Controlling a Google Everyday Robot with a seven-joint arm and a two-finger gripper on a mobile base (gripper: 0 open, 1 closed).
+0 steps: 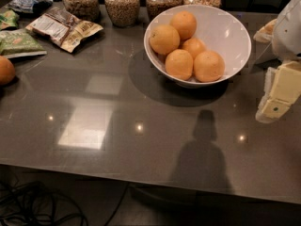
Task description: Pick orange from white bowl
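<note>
The white bowl (pixel 230 32) stands on the grey table at the back right of centre. Several oranges lie in it. A large pale orange (pixel 209 66) sits at the front right, another (pixel 178 64) beside it at the front, and two more at the left (pixel 164 39) and the back (pixel 184 25). A smaller, deeper-orange one (pixel 194 46) is wedged in the middle. My gripper (pixel 277 95) hangs at the right edge of the view. It is to the right of the bowl, slightly in front of it, and apart from its rim and the fruit.
Several glass jars (pixel 122 4) of grains line the back edge behind the bowl. Snack packets (pixel 63 27) lie at the back left. A loose orange (pixel 4 69) sits at the left edge. The table's front edge (pixel 141 175) runs across the bottom, with cables (pixel 33 206) on the floor.
</note>
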